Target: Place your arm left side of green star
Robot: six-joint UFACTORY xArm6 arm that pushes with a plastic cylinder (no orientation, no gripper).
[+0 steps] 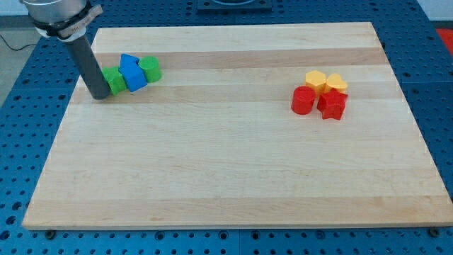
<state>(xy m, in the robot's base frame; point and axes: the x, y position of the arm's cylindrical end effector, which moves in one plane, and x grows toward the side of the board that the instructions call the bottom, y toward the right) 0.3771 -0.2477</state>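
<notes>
My tip [100, 95] is down on the board near the top-left corner, touching or just beside the view's left flank of the green star [113, 80]. There is no hand to open or clench here, just a bare rod, holding nothing.

The green star sits at the left end of a tight little cluster: two blue blocks press against its right, shapes hard to call, and a second green block [150, 68], rounded, caps the far end. That packing explains the approach from the open left side.

By my reading, the placement is as good as done. Any further push rightward would shove the whole foursome.

There is little board between my tip and the left edge of the wooden tabletop [226, 177]; the centre and bottom lie open. Well apart, near the right edge, huddle a red cylinder [303, 100], a red block [332, 105] and two yellow blocks [316, 79] [337, 83].
</notes>
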